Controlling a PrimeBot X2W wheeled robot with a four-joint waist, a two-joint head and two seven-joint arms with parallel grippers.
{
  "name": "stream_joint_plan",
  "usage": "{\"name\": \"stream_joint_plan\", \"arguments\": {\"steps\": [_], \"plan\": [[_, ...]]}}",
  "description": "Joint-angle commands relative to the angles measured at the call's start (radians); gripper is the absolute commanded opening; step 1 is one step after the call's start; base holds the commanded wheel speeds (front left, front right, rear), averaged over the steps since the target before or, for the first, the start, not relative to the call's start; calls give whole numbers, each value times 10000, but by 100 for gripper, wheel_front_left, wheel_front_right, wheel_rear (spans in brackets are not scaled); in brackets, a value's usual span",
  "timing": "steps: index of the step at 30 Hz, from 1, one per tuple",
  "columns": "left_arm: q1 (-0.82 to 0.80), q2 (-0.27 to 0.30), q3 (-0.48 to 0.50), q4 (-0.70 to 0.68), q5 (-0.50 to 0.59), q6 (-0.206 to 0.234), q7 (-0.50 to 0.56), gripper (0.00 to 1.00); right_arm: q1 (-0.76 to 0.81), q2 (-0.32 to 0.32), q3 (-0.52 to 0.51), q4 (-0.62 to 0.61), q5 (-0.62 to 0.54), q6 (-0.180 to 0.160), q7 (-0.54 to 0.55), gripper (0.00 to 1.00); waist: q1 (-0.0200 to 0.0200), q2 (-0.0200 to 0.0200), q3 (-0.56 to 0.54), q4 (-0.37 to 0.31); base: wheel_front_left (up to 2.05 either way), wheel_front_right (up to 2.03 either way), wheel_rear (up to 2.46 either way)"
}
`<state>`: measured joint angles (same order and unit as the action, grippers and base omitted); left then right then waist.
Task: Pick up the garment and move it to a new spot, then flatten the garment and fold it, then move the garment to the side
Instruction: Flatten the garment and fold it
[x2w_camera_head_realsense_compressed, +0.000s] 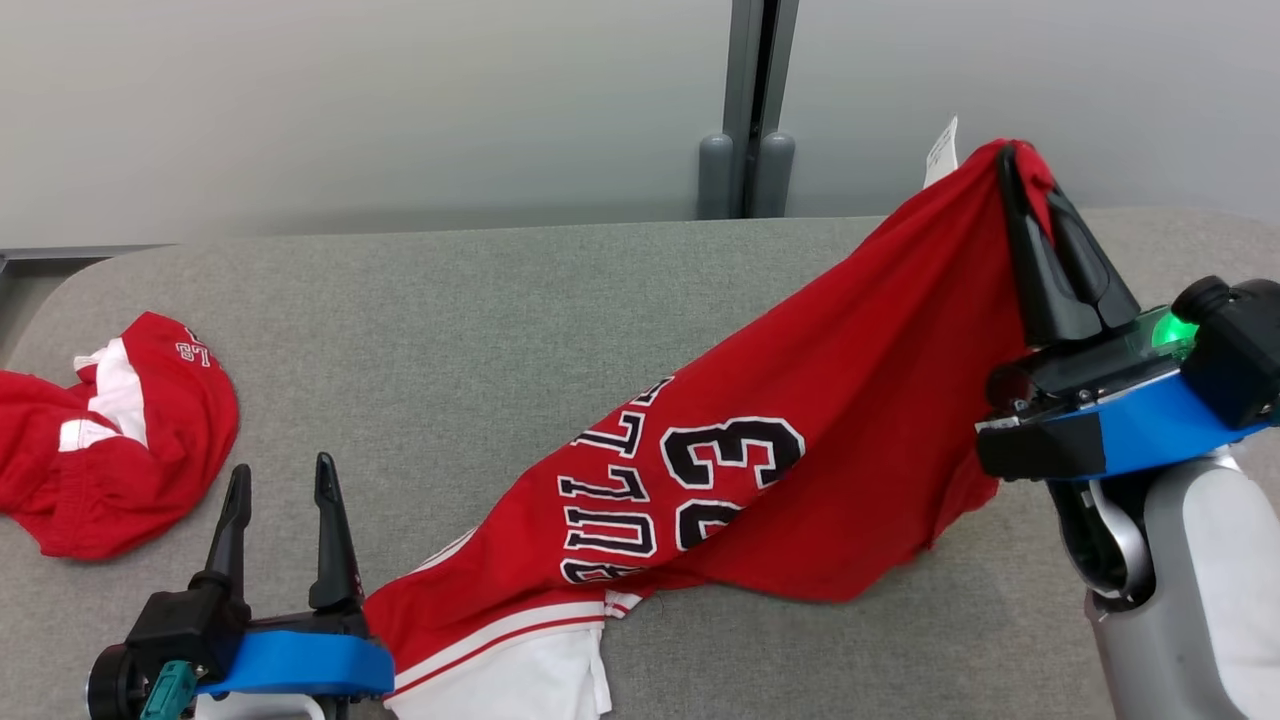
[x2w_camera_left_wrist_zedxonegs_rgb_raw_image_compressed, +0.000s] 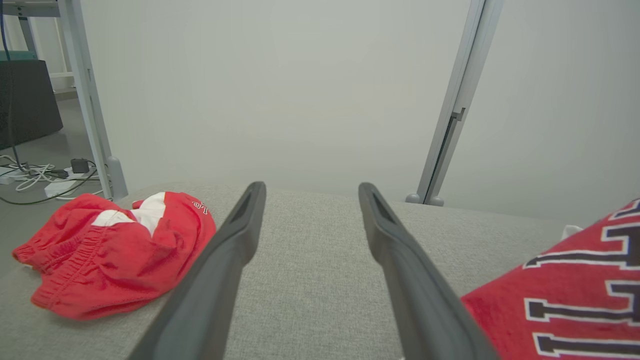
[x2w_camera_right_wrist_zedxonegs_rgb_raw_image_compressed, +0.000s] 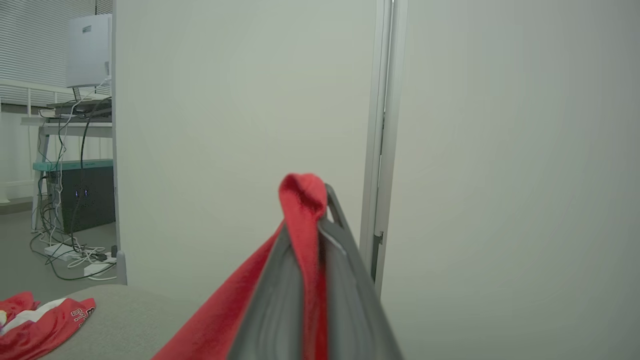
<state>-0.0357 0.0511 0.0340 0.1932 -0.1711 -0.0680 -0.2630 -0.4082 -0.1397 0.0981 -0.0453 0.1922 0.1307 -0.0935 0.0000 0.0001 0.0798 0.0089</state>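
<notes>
The garment is a red jersey with dark, white-edged lettering and the number 23. One edge is lifted high at the far right, where my right gripper is shut on a pinch of its cloth. The rest drapes down to the grey padded table and ends at the front edge beside my left gripper. That gripper stands open with nothing between its fingers, just left of the jersey's lower end.
A second red and white garment lies crumpled at the table's left edge, also visible as a red heap in the left wrist view. Pale partition panels with a grey post stand behind the table. Cables lie on the floor at the left.
</notes>
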Motion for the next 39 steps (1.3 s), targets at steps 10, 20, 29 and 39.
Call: {"name": "stream_joint_plan", "arguments": {"steps": [10,20,29,39], "plan": [[11,-11,-48,14,-18,-5,-26,100,-433,34,129,-449,-87,1,154,0,0,-1,-33,12,0,0,0],[-101,-11,-117,-9,-42,39,-28,100,-503,-82,-119,117,-119,1,96,0,0,-1,160,137,0,0,0],[-480,-12,-260,13,-104,-32,-26,100,-1650,-563,-293,1617,-304,1,-71,0,0,-1,696,425,0,0,0],[-1197,-9,-814,121,-383,33,-26,100,-3876,-1316,-302,4795,-573,1,-363,0,0,-1,1418,1372,0,0,0]]}}
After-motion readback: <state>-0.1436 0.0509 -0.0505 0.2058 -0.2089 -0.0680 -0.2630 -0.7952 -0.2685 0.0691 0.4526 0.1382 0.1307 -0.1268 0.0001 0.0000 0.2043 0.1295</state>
